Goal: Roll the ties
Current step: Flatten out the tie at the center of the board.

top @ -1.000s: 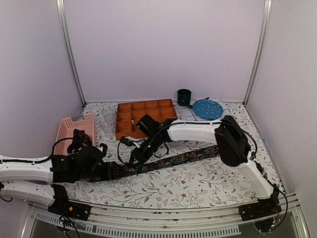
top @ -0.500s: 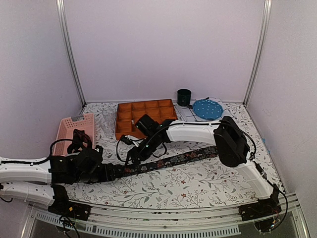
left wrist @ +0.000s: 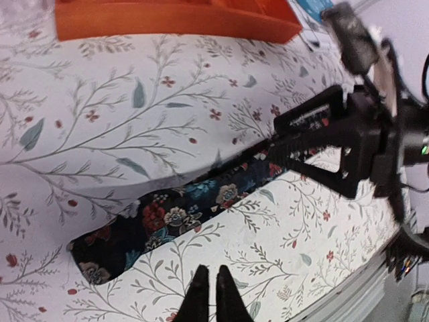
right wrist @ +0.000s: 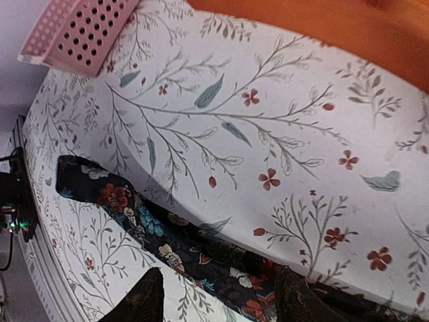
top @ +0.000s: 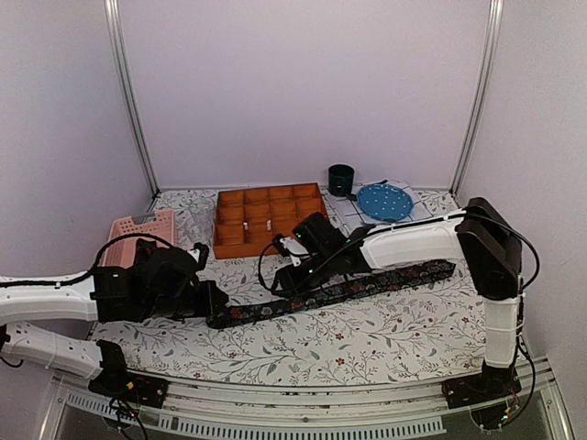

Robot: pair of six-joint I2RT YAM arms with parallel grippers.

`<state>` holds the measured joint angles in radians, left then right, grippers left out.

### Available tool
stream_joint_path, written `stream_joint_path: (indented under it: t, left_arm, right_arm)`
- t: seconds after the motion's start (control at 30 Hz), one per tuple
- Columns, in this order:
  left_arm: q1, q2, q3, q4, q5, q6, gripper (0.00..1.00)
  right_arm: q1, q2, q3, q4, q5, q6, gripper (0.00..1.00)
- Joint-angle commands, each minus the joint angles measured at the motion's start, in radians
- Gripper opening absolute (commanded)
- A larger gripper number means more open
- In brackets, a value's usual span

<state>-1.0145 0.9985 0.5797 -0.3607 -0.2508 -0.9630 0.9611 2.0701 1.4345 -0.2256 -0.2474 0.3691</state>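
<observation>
Floral table, tie, orange tray, pink basket

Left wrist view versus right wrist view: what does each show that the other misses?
Only the left wrist view shows the left tool shut on nothing. Only the right wrist view shows the pink basket. Both show the right tool's open fingers at the tie, the tie's end, the orange tray and the floral tablecloth.
</observation>
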Motion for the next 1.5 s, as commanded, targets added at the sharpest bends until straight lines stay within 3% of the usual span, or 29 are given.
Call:
stream_joint_path:
  t: [0.0, 0.23, 0.57, 0.93, 1.13, 1.47]
  left_arm:
    - [-0.050, 0.129, 0.084, 0.091, 0.063, 0.095, 0.00]
    - [-0.056, 0.289, 0.089, 0.171, 0.075, 0.119, 0.00]
    - [0.000, 0.327, 0.011, 0.184, 0.008, 0.068, 0.00]
    - [0.100, 0.264, -0.140, 0.254, 0.024, 0.006, 0.00]
    - [0.102, 0.198, -0.192, 0.272, 0.058, -0.003, 0.00]
    - [0.047, 0.041, -0.100, 0.235, 0.086, 0.073, 0.00]
  right_arm:
    - [-0.015, -0.335, -0.156, 0.213, 0.140, 0.121, 0.55]
    - [-0.023, -0.446, -0.283, 0.248, 0.200, 0.159, 0.55]
    - [-0.037, -0.488, -0.381, 0.250, 0.268, 0.205, 0.52]
    - [-0.052, -0.529, -0.506, 0.287, 0.375, 0.270, 0.49]
    - [-0.055, -0.569, -0.552, 0.306, 0.398, 0.287, 0.48]
    - [-0.072, -0.640, -0.569, 0.294, 0.477, 0.266, 0.48]
